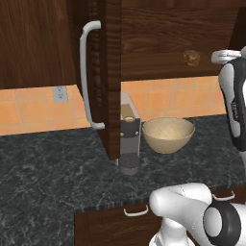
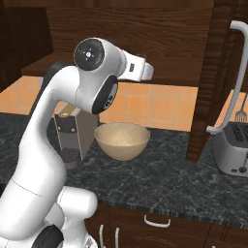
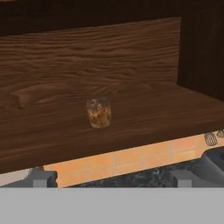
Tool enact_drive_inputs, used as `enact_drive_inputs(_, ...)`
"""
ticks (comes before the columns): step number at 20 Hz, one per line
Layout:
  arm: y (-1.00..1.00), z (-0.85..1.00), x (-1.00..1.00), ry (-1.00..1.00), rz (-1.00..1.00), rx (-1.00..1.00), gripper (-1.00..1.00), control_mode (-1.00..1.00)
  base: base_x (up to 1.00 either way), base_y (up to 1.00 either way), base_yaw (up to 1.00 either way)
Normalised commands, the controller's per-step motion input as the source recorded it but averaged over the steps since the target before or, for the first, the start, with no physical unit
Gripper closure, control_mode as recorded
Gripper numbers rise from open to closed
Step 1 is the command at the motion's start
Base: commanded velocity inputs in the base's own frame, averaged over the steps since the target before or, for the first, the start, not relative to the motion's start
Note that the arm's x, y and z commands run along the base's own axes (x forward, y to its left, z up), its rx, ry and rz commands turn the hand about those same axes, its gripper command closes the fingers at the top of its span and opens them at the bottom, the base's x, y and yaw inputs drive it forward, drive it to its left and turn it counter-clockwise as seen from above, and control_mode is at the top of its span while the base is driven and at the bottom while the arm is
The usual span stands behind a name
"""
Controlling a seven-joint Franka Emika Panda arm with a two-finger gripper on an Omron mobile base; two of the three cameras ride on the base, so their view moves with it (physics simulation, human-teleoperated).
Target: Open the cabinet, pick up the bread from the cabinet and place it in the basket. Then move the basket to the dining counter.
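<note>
In your left base view, the cabinet (image 1: 113,77) stands open: its dark wood-grain door is swung out toward you, edge-on, with the long pale curved handle (image 1: 88,74) on its left face. Inside, the bread (image 1: 191,57) sits on the cabinet shelf, a small brownish lump near the shelf's front edge and toward its right end, just left of the white arm (image 1: 234,96). Below it, on the black speckled surface (image 1: 53,168), the basket (image 1: 168,134) rests upright near the back edge by the orange tiled wall, and a coffee machine (image 1: 129,139) stands just beside it on the left, partly behind the door. In your right base view, the arm (image 2: 92,92) rises across the left half and reaches up toward the shelf; the basket (image 2: 122,140) sits on the surface behind it, the coffee machine (image 2: 70,133) is partly hidden by the arm, and a toaster (image 2: 233,147) stands toward the right end, beyond the open door. In your hand view, the bread (image 3: 99,112) lies on the wooden shelf (image 3: 131,113) close to its front edge, about midway across, with the tiled wall and dark surface showing below. The gripper (image 3: 111,177) has its jaws spread wide, one grey tip at each lower side, holding nothing and well short of the bread.
</note>
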Motion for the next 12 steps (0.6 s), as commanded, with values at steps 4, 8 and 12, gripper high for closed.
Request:
enact_drive_inputs(4,0.19,0.03,0.72,0.22,0.00,0.00,-1.00,-1.00,0.00,0.00,0.00)
enact_drive_inputs(8,0.00,-0.15,0.62,0.35,0.00,0.03,-1.00,-1.00,0.00,0.00,0.00)
enact_drive_inputs(12,-0.21,-0.06,0.48,0.15,0.05,0.11,-1.00,-1.00,0.00,0.00,0.00)
